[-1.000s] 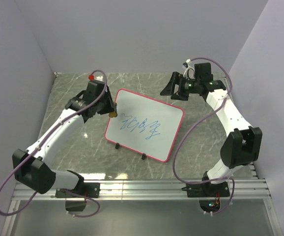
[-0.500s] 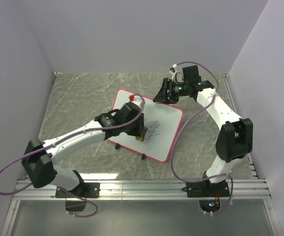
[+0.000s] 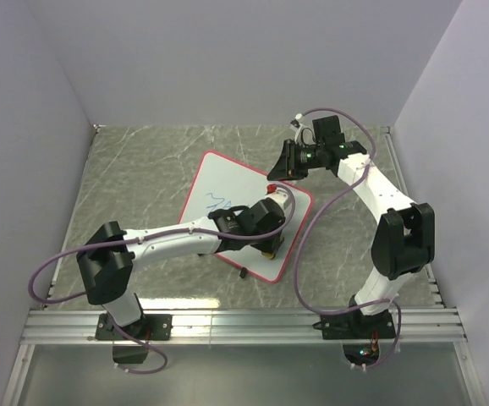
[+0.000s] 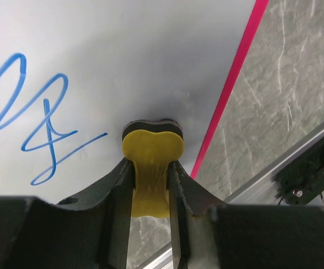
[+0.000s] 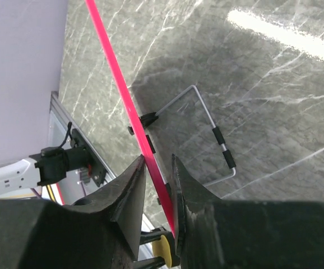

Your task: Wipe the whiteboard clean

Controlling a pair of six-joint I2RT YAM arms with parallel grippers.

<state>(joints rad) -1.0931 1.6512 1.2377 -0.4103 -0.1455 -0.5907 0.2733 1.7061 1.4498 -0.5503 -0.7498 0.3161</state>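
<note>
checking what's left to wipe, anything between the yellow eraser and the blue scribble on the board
Nothing; the left wrist view shows only bare whiteboard between the yellow eraser and the blue scribble.

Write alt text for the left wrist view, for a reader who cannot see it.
The left gripper holds a yellow eraser pressed against the whiteboard, close to its pink frame. Blue marker scribbles lie on the board to the left, and a grey marble table shows beyond the frame.
</note>
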